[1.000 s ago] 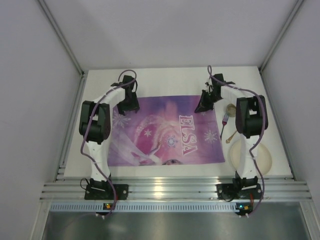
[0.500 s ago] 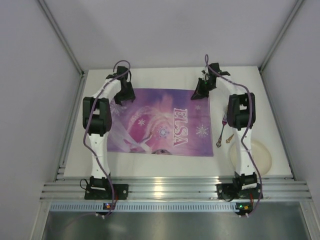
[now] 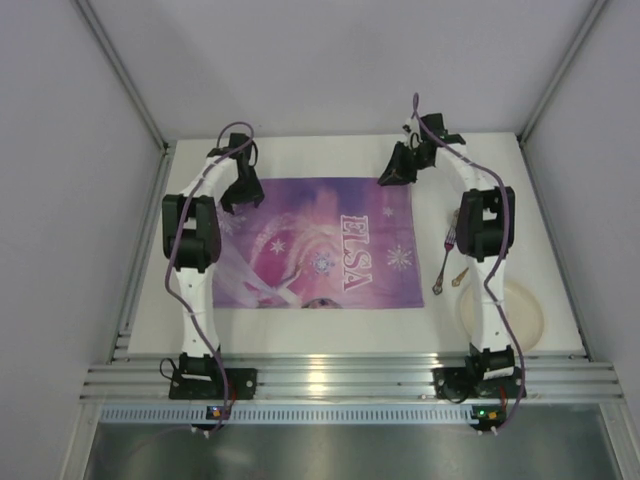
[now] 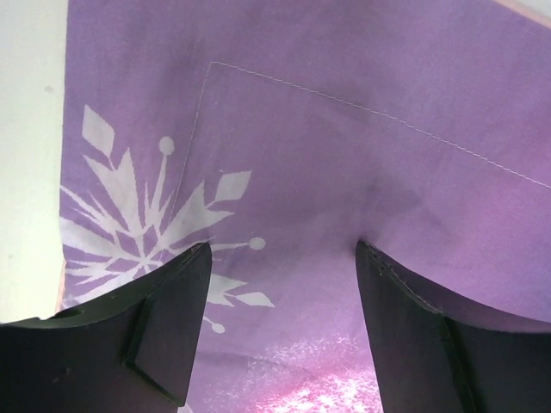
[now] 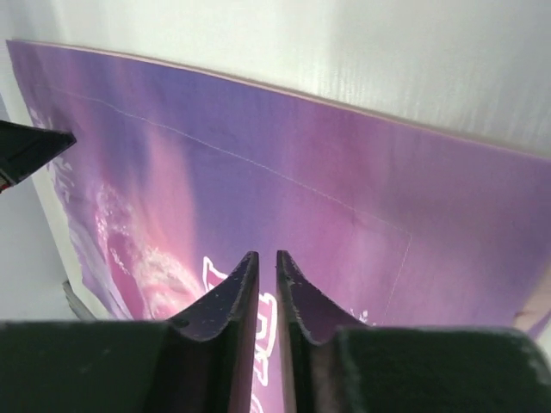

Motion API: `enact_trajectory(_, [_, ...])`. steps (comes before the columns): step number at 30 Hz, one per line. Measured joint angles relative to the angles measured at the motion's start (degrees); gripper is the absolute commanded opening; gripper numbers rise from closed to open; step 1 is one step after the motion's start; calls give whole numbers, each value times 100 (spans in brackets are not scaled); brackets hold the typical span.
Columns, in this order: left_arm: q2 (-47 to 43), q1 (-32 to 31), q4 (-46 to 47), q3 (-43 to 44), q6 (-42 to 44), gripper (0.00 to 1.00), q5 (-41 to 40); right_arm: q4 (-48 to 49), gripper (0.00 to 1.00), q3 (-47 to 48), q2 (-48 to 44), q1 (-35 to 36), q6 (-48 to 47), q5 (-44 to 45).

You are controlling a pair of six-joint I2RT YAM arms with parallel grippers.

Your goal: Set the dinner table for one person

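The purple "ELSA" placemat [image 3: 320, 245] lies flat on the white dinner table [image 3: 330, 150], its far edge near the back. My left gripper [image 3: 240, 197] is open at the mat's far left corner. In the left wrist view [image 4: 280, 258] its two fingertips rest on the mat, with a small crease by the right one. My right gripper [image 3: 391, 177] is at the mat's far right corner. In the right wrist view [image 5: 267, 256] its jaws stand almost together with nothing seen between them, just above the mat [image 5: 258, 189].
A fork [image 3: 449, 238] and another slim utensil [image 3: 442, 279] lie on the table right of the mat, beside the right arm. A cream plate [image 3: 512, 315] sits at the near right. Grey walls close in the table at the back and sides.
The placemat has slid away from me and to the left, with both grippers moving the same way. The plate and utensils stayed put and now lie apart from the mat's right edge.
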Motion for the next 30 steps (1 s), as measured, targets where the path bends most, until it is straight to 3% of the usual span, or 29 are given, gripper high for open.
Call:
enact_trajectory(2, [-28, 74, -72, -28, -13, 75, -37, 4, 29, -203, -236, 0, -31, 2])
enact_trajectory(3, [-33, 105, -101, -28, -13, 75, -50, -11, 43, -332, -396, 0, -50, 22])
enact_trajectory(5, [-52, 188, -179, -28, -15, 75, -122, -68, 57, -678, -907, -4, -149, 131])
enact_trajectory(6, [-61, 214, -225, -28, -13, 77, -170, -103, 79, -835, -1211, -28, -205, 223])
enact_trajectory(8, [-96, 251, -306, -39, -15, 79, -251, -125, 99, -1172, -1912, -37, -313, 498])
enact_trajectory(12, [-328, 278, -404, -133, -35, 88, -284, -90, 100, -2170, -3884, -116, -387, 1515])
enact_trajectory(13, [-459, 271, -413, -181, -44, 98, -280, -26, 100, -2479, -4363, -177, -334, 1725])
enact_trajectory(17, [-1360, 166, -229, -590, -103, 98, -304, 238, 100, -3971, -5674, -918, 111, 1626])
enact_trajectory(21, [-3289, 7, 1224, -2306, -363, 98, -118, 153, 100, -5080, -5421, -1419, 221, 1915])
enact_trajectory(24, [-4597, 264, 2396, -3792, -885, 98, 1021, -149, 100, -5775, -5119, -1266, 190, 2199])
enact_trajectory(28, [-4787, 715, 3112, -4581, -1268, 98, 1923, -549, 92, -5901, -5095, -1095, 103, 2446])
enact_trajectory(30, [-4706, 638, 3086, -4736, -1261, 98, 2118, -575, 81, -5888, -5082, -1045, 55, 2581])
